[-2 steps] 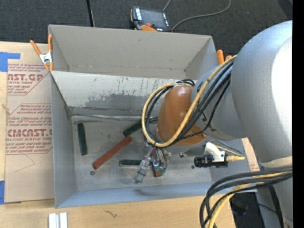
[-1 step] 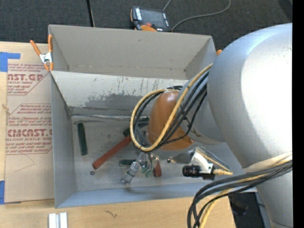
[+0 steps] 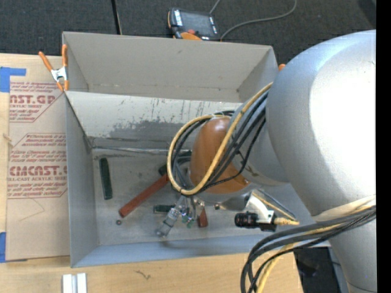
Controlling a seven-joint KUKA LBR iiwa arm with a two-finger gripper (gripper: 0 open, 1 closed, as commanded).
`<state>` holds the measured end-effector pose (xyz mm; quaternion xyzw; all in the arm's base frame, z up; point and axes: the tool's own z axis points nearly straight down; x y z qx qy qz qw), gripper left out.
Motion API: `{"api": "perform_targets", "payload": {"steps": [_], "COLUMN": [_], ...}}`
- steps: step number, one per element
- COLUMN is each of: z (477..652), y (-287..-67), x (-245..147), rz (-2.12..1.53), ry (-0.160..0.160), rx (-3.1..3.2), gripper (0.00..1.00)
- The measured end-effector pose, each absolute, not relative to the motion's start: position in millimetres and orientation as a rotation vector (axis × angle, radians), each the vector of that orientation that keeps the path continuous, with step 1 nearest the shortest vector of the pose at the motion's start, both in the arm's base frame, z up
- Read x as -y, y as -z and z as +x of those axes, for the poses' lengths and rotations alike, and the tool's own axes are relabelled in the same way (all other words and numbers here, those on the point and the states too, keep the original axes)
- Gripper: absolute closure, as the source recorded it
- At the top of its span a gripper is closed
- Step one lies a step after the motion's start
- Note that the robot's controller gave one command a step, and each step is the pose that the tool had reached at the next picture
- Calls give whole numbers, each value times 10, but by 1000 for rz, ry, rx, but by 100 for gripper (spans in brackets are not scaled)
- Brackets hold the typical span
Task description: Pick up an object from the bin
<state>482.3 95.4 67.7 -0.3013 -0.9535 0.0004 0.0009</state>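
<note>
Hovering low near the front wall of the bin (image 3: 79, 163) in the camera view, the fingers (image 3: 182, 214) sit among small clutter (image 3: 164, 227). Whether they are apart or together cannot be told. A red-brown stick (image 3: 143, 197) lies just left of them. Centring on one piece before closing would likely serve best.

Only readable stuff is the red print on the brown cardboard sheet (image 3: 30, 133) lying left of the bin (image 3: 78, 188). Up top it says "CAST.GP", with the start cut off. Lower down the same logo repeats, with "CAST ACRYLIC SHEET" under it. The smaller slanted lines are too tiny to make out.
</note>
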Motion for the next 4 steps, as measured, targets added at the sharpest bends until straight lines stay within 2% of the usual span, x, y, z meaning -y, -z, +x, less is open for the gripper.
{"api": "perform_targets", "payload": {"steps": [1, 2, 3, 4], "z": [4825, 4823, 4840, 4844], "y": [-686, -894, -1632, -1855], "x": [-959, -963, -969, -972], "rz": [-946, -945, -945, -942], "ry": [1, 1, 5, 2], "rx": [2994, 2995, 3002, 2999], "gripper": [100, 100, 100, 100]}}
